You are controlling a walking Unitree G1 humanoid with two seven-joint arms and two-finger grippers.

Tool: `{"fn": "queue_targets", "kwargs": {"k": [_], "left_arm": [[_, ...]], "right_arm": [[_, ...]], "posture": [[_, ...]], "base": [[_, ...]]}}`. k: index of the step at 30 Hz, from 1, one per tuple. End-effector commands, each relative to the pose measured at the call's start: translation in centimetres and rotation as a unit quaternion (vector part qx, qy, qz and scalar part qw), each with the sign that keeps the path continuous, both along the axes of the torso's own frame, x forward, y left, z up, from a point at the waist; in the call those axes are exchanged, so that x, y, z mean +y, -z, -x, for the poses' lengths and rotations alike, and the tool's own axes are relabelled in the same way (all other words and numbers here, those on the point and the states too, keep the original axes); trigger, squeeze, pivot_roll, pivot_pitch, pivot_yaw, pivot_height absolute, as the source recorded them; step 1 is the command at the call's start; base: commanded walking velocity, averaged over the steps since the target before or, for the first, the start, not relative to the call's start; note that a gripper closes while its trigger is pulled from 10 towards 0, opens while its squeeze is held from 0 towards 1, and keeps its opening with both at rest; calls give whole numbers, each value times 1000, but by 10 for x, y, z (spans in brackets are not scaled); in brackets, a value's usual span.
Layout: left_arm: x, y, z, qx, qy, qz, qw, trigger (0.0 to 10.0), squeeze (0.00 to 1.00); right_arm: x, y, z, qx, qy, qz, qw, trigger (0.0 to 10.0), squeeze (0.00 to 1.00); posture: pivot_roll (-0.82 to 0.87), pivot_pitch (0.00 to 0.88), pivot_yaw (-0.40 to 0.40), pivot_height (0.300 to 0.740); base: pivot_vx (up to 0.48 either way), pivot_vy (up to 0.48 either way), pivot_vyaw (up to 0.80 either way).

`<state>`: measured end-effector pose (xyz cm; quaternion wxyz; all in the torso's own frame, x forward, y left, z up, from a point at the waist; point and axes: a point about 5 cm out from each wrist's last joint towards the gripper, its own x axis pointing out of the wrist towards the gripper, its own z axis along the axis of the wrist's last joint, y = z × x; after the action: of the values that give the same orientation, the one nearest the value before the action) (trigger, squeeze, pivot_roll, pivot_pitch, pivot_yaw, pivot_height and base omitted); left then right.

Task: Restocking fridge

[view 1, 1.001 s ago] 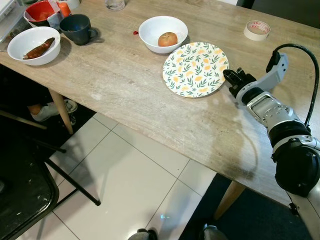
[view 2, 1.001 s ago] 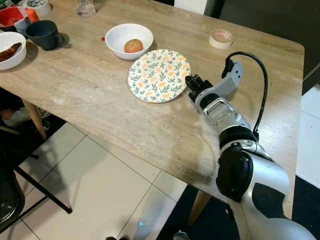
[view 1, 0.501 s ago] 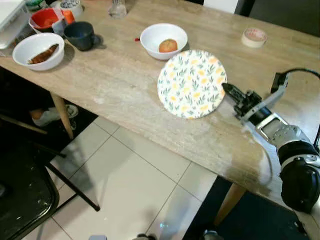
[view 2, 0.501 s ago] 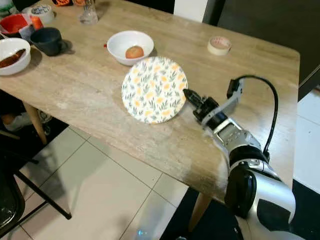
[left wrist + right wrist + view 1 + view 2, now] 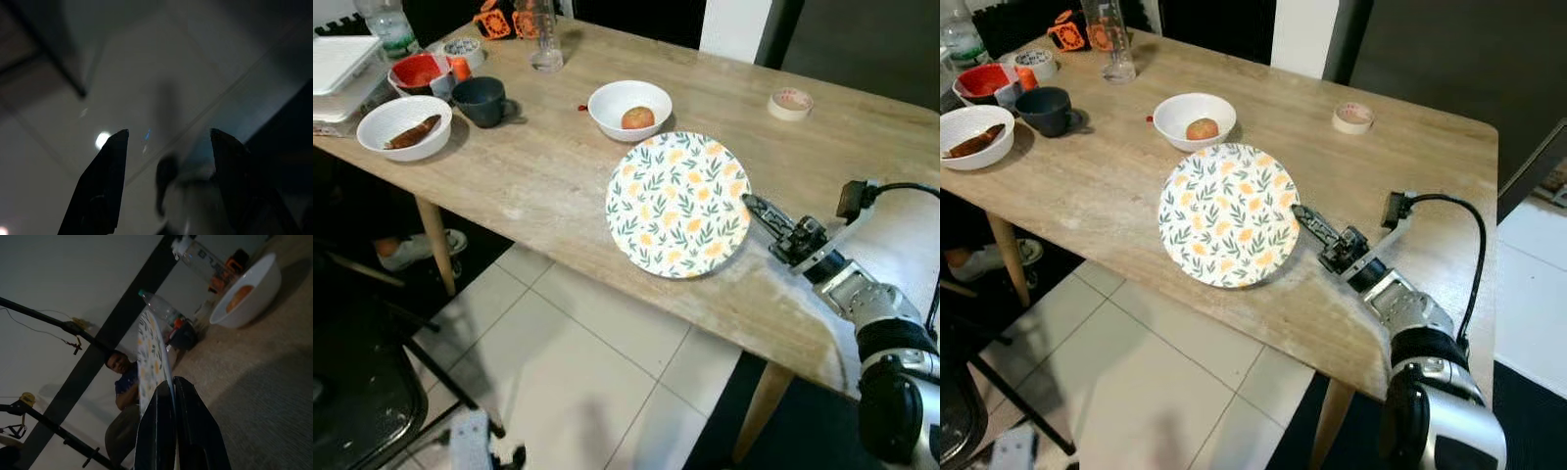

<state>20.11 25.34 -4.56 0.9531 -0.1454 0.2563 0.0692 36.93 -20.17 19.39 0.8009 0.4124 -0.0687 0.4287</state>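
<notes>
Floral plate (image 5: pixel 678 203): lifted off the wooden worktop (image 5: pixel 538 166), tilted, rim pinched by the right hand (image 5: pixel 754 207). Left hand (image 5: pixel 166 147): fingers apart, holding nothing, above tiled floor. White bowl (image 5: pixel 628 108) with round fruit just beyond plate.

Plate (image 5: pixel 677 204) above table (image 5: pixel 558 166), bowl (image 5: pixel 628 108) behind, right gripper (image 5: pixel 751 204) rightward.

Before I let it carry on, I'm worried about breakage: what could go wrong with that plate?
The right hand pinches the floral plate only at its rim, lifted and tilted above the table, so it could slip out and drop. The plate hangs over the tabletop. Swinging it could also knock the bowl with the fruit.
</notes>
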Motion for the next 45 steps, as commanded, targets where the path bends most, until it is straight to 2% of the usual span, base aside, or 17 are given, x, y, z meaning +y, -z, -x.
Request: {"fn": "queue_targets", "kwargs": {"k": [1,8,9,10,11,14,17,18,19,23,27,32,33,35,37,40,45], "left_arm": [[8,-1,5,-9,-11,17,1000,10000,0],[16,-27,-24,-111,-28,93,989,10000,0],[19,-37,-32,-150,-28,121,981,10000,753],[19,-37,-32,-150,-28,121,981,10000,753],[24,-49,-39,-194,-26,148,969,10000,1000],[26,-54,-42,-213,-25,161,963,10000,1000],[32,-73,-50,-279,0,206,938,10000,1000],[32,-73,-50,-279,0,206,938,10000,1000],[37,-90,-52,-326,32,240,914,10000,1000],[41,-102,-51,-355,65,266,894,10000,1000],[41,-117,-40,-361,171,289,870,10000,1000],[17,-153,-36,-391,302,334,803,10000,1000],[17,-153,-36,-391,302,334,803,10000,1000],[5,-168,-35,-405,345,348,772,10000,1000],[1,-174,-34,-409,359,353,761,10000,1000],[-16,-197,-36,-424,418,351,723,10000,1000],[-31,-207,-47,-431,422,346,719,10000,1000]], "right_arm": [[-4,2,2,0,16,-11,1000,0,0],[-13,3,1,12,59,-28,998,0,0],[-17,3,0,16,79,-36,996,0,0],[-17,3,0,16,79,-36,996,0,0],[-23,2,1,15,97,-50,994,0,0],[-26,1,1,13,101,-57,993,0,0],[-28,-3,3,0,99,-69,993,0,0],[-28,-3,3,0,99,-69,993,0,0],[-31,-7,4,-10,100,-75,992,0,0],[-34,-9,4,-14,105,-80,991,0,0],[-38,-11,5,-18,112,-82,990,0,0],[-36,-11,8,-25,101,-86,991,0,0],[-36,-11,8,-25,101,-86,991,0,0],[-31,-9,9,-23,90,-80,992,0,0],[-29,-8,9,-23,87,-77,993,0,0],[-25,-8,9,-26,71,-80,994,0,0],[-19,-13,9,-41,49,-84,994,0,0]], "posture": [[-10,136,12,740],[-13,131,13,740],[-13,131,13,740],[-13,131,13,740],[-13,132,13,740],[-13,132,13,740],[-15,130,15,740],[-15,130,15,740],[-16,129,17,740],[-17,128,18,740],[-17,128,20,740],[-17,127,25,740],[-17,127,25,740],[-16,122,21,740],[-16,122,21,740],[-15,116,20,740],[-15,107,16,740]], "base": [[0,0,0],[0,0,0],[0,0,0],[0,0,0],[0,0,0],[0,0,0],[0,0,0],[0,0,0],[0,0,0],[0,0,0],[0,0,0],[0,0,0],[0,0,0],[0,0,0],[0,0,0],[0,0,0],[0,0,0]]}}
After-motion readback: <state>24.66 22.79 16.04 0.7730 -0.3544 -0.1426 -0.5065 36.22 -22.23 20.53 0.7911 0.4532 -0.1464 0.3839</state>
